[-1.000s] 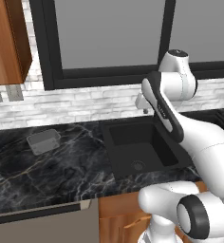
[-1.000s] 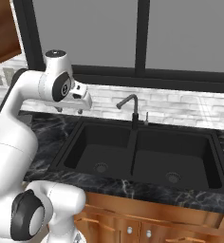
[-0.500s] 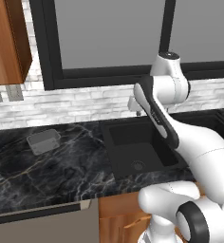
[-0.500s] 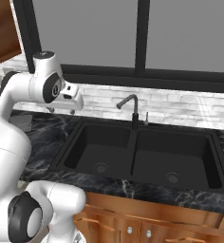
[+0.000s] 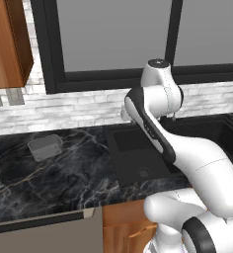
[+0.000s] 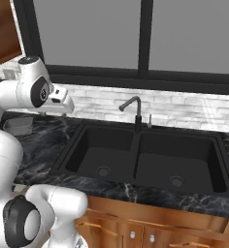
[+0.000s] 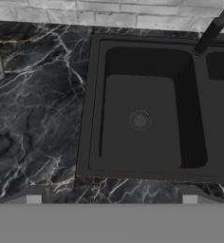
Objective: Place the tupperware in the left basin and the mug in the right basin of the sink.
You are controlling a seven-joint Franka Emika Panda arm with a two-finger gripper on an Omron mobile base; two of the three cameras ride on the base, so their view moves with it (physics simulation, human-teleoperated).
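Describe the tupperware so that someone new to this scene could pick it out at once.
Start at the black double sink and look left along the dark marble counter. Near the white brick wall sits the tupperware, a small translucent grey box with rounded corners, pale against the dark stone.

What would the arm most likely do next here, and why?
Probably swing left toward the tupperware and come down over it. The tupperware sits on the counter, left of the sink, while both the left basin and the right basin hold nothing. The gripper is open and holds nothing, looking down at the left basin rather than the tupperware.
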